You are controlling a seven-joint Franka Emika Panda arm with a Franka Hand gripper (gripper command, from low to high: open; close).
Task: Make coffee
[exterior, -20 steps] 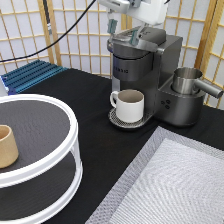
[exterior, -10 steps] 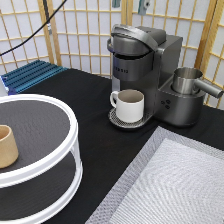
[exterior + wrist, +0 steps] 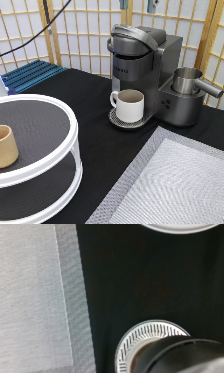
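Overhead, pincer above coffee machine

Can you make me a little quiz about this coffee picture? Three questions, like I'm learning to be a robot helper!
1. True or false: the white mug stands on the drip tray of the coffee machine, under its head.
2. Where is the tan cup? A) on the grey mat. B) on the top shelf of the round white stand. C) inside the metal jug.
3. Fill in the gap: the gripper only just shows at the exterior view's top edge, above the coffee machine, with its fingers apart, and it holds ____.

Key: 1 true; 2 B; 3 nothing.
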